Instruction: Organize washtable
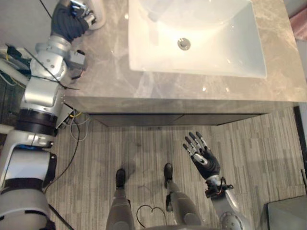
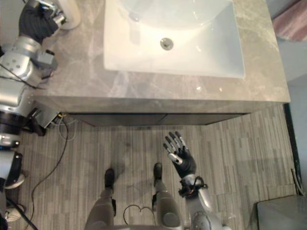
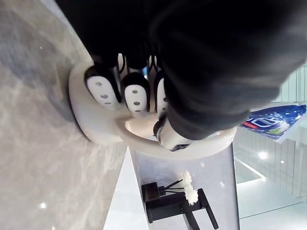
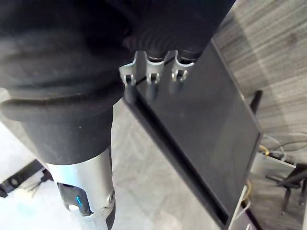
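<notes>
The white container (image 3: 91,129) sits at the washtable's (image 1: 110,72) far left corner, cut off by the frame's edge in the head views and mostly covered by the left hand (image 1: 71,23). In the wrist view, that hand's fingers and thumb are curled around the container's handle; what the container holds cannot be made out. The right hand (image 1: 204,155) hangs spread wide above the floor (image 1: 144,148), in front of the washtable's near edge. The top is grey marble around a white sink (image 1: 230,52) with a metal drain (image 1: 183,44); the floor is pale striped planks
</notes>
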